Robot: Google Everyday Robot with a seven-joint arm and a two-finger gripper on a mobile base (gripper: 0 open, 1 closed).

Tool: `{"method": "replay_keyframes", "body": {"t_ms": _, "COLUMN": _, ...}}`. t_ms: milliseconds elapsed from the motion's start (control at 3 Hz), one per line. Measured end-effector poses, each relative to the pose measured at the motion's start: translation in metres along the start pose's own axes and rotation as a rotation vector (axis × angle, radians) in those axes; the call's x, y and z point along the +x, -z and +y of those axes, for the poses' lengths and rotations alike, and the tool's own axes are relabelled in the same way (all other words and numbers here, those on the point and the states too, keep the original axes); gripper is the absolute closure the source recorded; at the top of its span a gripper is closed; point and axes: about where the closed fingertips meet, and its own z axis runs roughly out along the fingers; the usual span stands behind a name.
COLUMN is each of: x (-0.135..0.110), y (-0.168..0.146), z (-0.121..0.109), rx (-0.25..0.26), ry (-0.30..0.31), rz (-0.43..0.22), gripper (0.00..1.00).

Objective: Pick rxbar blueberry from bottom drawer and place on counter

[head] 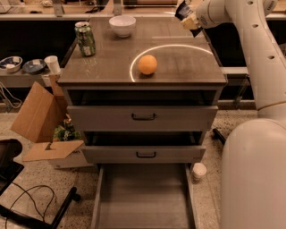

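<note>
**GRIPPER STATUS: BAR BEING RELEASED ABOVE REAR RIGHT CORNER OF COUNTER**

The gripper (189,19) is at the top right of the camera view. Its fingers are opening around a small dark navy item, which appears to be the rxbar blueberry (183,9); the edges of the wrapper are hard to make out against the dark background. The bar projects up and to the left from the fingertips. It is clear of the surface and sits over the rear right corner of the counter (187,71).

The white arm (254,40) runs from the gripper down the right side of the view.

On the counter:
- An orange (147,64) lies near the middle, just inside the bright ring of reflected light.
- A white bowl (122,25) stands at the rear.
- A green can (85,38) stands upright at the rear left.

Below the counter, the two upper drawers (143,117) are partly open. The bottom drawer (143,201) is pulled fully out and shows a bare grey floor. A white cup (199,171) stands on the ground just beside its right wall.
</note>
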Motion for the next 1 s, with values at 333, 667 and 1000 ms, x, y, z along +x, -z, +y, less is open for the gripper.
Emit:
{"method": "replay_keyframes", "body": {"t_ms": 333, "x": 0.0, "y": 0.0, "z": 0.0, "rx": 0.0, "ry": 0.0, "rz": 0.0, "gripper": 0.35}}
{"method": "replay_keyframes", "body": {"t_ms": 667, "x": 0.0, "y": -0.0001, "z": 0.0001, "rx": 0.0, "ry": 0.0, "rz": 0.0, "gripper": 0.13}}
{"method": "replay_keyframes", "body": {"t_ms": 1000, "x": 0.0, "y": -0.0001, "z": 0.0001, "rx": 0.0, "ry": 0.0, "rz": 0.0, "gripper": 0.0}}
